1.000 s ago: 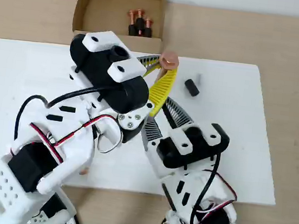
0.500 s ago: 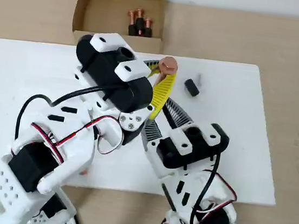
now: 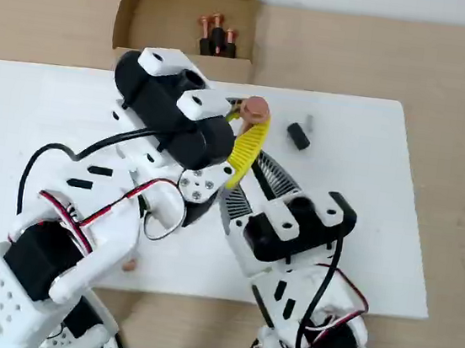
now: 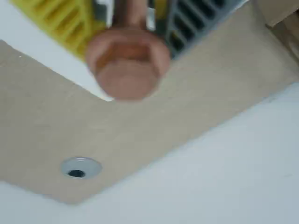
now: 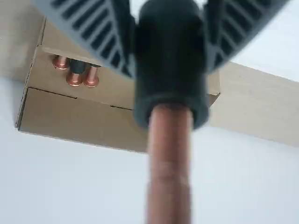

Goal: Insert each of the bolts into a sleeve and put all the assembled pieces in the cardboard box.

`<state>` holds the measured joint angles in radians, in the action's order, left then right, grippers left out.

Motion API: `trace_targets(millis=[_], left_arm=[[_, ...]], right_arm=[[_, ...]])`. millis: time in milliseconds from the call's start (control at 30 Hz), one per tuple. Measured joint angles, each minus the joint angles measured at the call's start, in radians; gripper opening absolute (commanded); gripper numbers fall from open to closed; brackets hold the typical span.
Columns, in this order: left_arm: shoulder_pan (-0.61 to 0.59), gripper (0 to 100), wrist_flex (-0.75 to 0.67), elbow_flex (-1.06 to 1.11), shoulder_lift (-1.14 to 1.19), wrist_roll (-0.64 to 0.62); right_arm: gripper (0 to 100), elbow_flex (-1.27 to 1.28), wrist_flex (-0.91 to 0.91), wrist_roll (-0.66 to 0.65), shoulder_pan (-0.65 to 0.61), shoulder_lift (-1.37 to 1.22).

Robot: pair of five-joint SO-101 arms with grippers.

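Copper-coloured, with a broad rounded head and a smooth plain shank, the bolt [image 4: 127,65] is pinched just under its head by the left gripper [image 3: 247,112], one finger yellow and one grey, both closed tight against it. It is held in the air over the far edge of the white mat [image 3: 354,223], near the front wall of the cardboard box [image 3: 142,10]. The right wrist view gives the join itself: the right gripper [image 5: 170,56] is clamped on a black sleeve [image 5: 169,93], its ribbed grey fingers [image 5: 88,28] pressed on either side, and the shank enters the sleeve's open end. From above, the left arm [image 3: 172,116] covers that joint, but this view lays out the surroundings: three assembled pieces [image 3: 216,36] lie together inside the box, and a loose sleeve [image 3: 297,135] rests on the mat just beside the raised bolt head. The left wrist view looks past the head to the wooden table [image 4: 196,116] and a round grey grommet [image 4: 79,168] set in it.
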<state>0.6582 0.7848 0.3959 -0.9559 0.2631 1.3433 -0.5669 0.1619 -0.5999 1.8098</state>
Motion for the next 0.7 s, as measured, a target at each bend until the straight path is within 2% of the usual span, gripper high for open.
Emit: trace_targets(millis=[167, 367, 700], left_arm=[[-0.018, 11, 0.017, -0.009, 0.000, 0.000], [-0.020, 11, 0.144, -0.094, 0.002, -0.020], [-0.020, 11, 0.224, -0.147, 0.002, -0.038]], right_arm=[[0.9, 0.000, 0.000, 0.000, 0.000, 0.000], [0.9, 0.000, 0.000, 0.000, 0.000, 0.000], [0.9, 0.000, 0.000, 0.000, 0.000, 0.000]])
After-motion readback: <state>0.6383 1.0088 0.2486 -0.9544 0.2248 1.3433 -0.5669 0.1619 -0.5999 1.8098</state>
